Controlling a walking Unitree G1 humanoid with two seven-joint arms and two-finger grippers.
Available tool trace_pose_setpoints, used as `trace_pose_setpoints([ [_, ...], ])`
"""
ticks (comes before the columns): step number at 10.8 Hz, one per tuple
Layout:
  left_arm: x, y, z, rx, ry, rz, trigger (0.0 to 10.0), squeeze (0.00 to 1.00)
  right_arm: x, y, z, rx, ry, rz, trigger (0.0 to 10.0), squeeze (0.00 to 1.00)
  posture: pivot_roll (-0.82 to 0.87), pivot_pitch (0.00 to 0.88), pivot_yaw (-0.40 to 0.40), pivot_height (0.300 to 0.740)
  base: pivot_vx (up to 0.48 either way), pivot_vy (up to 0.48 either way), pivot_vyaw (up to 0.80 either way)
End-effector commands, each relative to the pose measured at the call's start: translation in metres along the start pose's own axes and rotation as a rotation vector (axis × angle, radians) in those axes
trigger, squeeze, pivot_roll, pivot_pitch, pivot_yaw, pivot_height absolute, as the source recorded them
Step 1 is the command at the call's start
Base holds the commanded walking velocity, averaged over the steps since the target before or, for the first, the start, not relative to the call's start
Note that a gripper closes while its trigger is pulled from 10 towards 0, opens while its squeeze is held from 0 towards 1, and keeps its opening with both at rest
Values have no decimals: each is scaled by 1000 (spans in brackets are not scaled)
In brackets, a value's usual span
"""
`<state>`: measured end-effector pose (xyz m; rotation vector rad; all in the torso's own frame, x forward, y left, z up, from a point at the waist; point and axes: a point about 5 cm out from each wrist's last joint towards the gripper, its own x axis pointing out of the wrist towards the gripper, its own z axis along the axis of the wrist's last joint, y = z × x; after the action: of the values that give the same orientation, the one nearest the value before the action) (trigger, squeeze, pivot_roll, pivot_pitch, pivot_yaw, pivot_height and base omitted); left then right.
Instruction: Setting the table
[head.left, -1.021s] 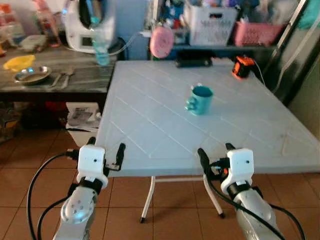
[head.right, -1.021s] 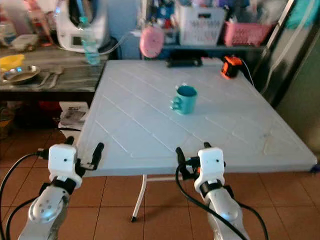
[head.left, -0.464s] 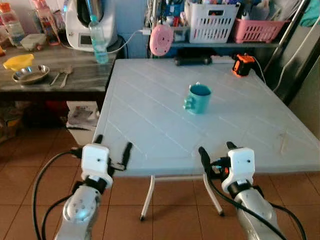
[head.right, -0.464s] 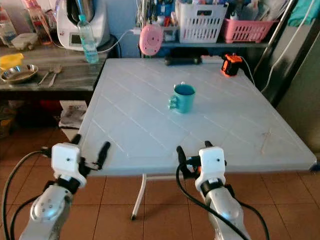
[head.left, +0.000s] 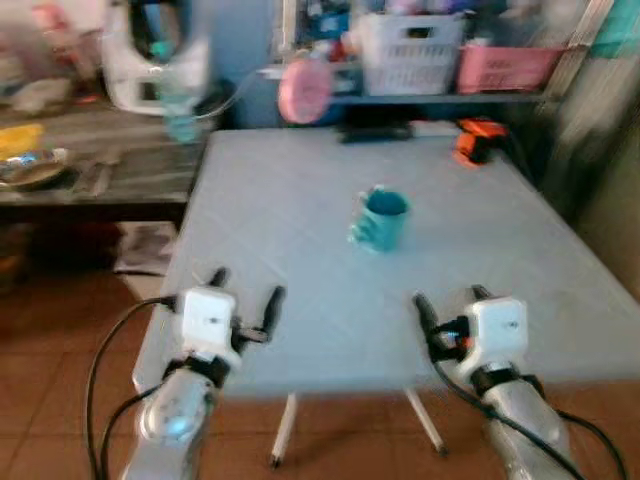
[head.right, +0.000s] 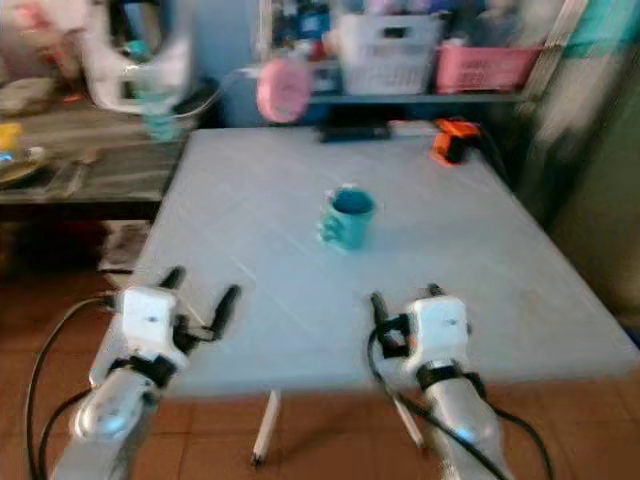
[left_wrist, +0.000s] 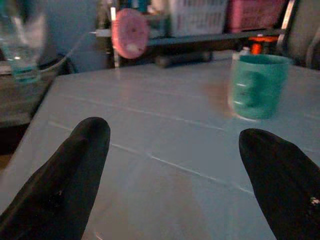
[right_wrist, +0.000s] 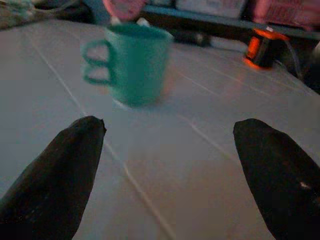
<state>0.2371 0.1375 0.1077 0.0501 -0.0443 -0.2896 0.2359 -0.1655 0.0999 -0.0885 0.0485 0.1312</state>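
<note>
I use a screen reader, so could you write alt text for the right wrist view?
A teal mug stands upright on a pale blue table, ahead of the right gripper, whose two black fingers are spread wide and hold nothing. An orange and black object sits near the table's far edge.

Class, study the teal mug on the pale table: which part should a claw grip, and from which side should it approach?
Grip the body of the teal mug across its width, coming in level from the robot's side. It stands upright with its handle toward the robot's left, so the near wall is bare. The right claw, open above the table, looks better placed.
</note>
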Motion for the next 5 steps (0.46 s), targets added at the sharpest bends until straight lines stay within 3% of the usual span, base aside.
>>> trace_pose_setpoints([
  [1,-2,9,2,15,-4,24,10000,0,3,8,4,8,-16,27,10000,0,84,0,4,740,439,0,0],
  [5,-10,18,-4,49,32,50,10000,0,6,15,6,23,-22,65,10000,0,98,0,6,740,0,0,0],
])
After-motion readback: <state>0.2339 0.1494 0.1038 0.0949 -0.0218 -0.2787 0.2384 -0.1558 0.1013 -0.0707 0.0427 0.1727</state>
